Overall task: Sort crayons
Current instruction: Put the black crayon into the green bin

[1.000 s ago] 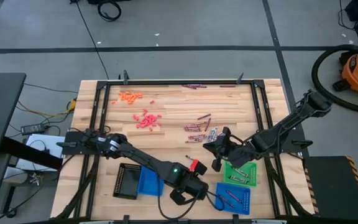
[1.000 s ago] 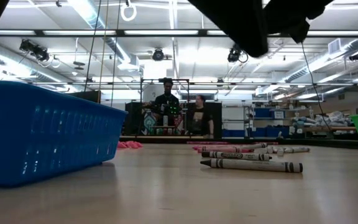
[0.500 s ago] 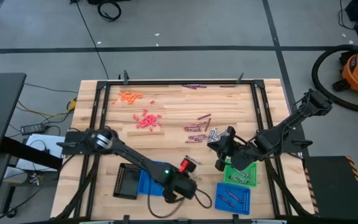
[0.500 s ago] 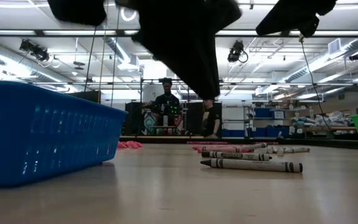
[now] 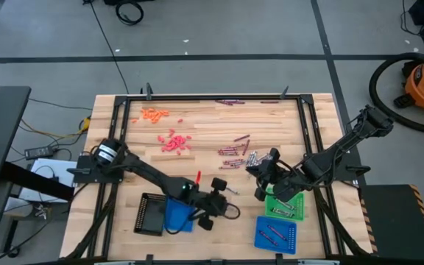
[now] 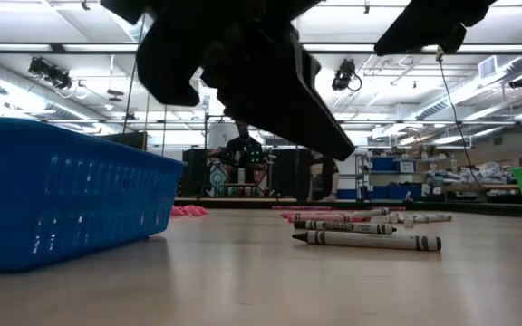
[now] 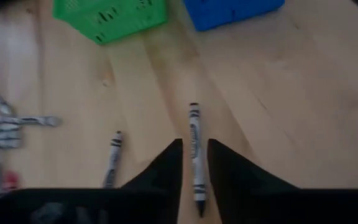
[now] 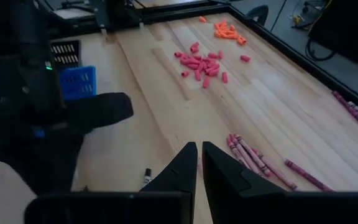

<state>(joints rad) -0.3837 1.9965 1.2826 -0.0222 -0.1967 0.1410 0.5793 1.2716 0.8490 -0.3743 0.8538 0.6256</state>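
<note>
The left gripper hangs over the wood table with its two fingers set narrowly apart, and a grey crayon lies on the boards in the slot between them, its far end reaching out past the fingertips. A second grey crayon lies just beside that gripper, and a loose bunch of grey crayons sits farther off to the same side. Ahead of the fingers stand a green tray and a blue tray. Seen from overhead, the left gripper is close to another blue tray and a black tray near the table's front edge.

The right gripper hovers with its fingers nearly closed and holding nothing. Just beyond its tips lie purple crayons; further out are a heap of pink eraser caps and, past those, orange eraser caps. From above, the right gripper sits beside the green tray.
</note>
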